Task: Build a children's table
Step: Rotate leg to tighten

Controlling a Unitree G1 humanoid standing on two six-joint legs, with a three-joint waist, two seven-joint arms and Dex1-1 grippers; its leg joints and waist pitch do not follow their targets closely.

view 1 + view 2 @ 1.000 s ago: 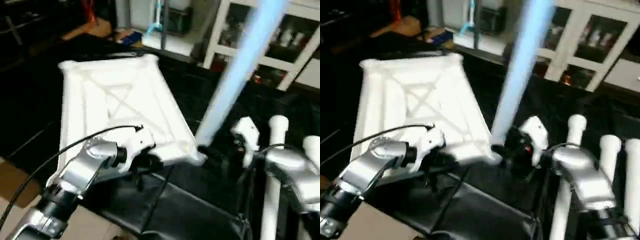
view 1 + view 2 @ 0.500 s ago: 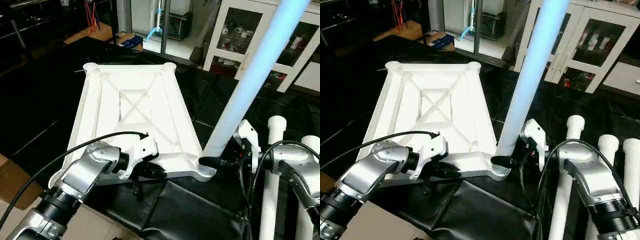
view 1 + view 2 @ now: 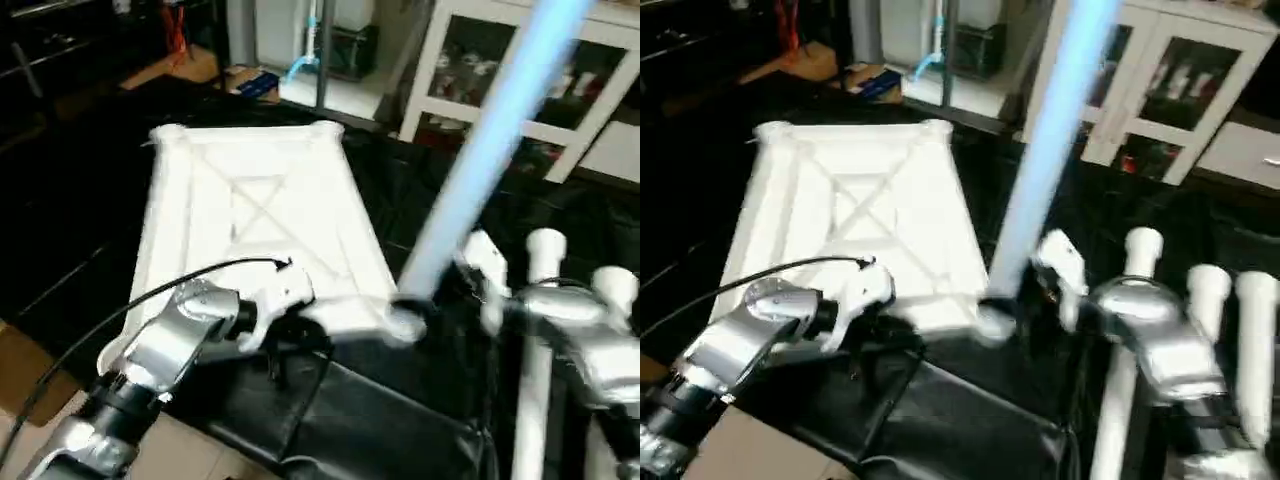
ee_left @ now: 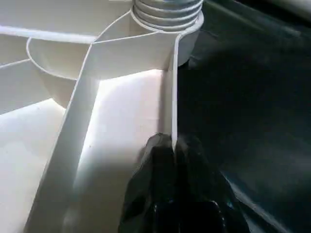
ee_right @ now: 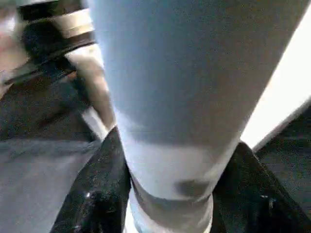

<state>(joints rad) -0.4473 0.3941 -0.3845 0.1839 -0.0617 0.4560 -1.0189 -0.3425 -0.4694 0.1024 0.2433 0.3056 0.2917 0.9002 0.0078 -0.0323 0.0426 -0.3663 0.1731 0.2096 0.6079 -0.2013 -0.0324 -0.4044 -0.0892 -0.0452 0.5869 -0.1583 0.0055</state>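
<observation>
My left gripper (image 4: 172,145), forearm reaching forward, is clamped on the near rim of the tabletop (image 3: 250,215), which lies underside up on the black cloth (image 3: 380,420), long axis running away from me. My right gripper (image 5: 165,194) grips the leg (image 3: 480,150), which stands at the near right corner socket (image 3: 405,322), leaning up and right.

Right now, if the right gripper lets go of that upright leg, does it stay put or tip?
Probably stays put: the leg is tall, leaning, but seated at the corner socket. Smooth tube, likely slippery between the right gripper fingers. Looks hollow, likely light.
</observation>
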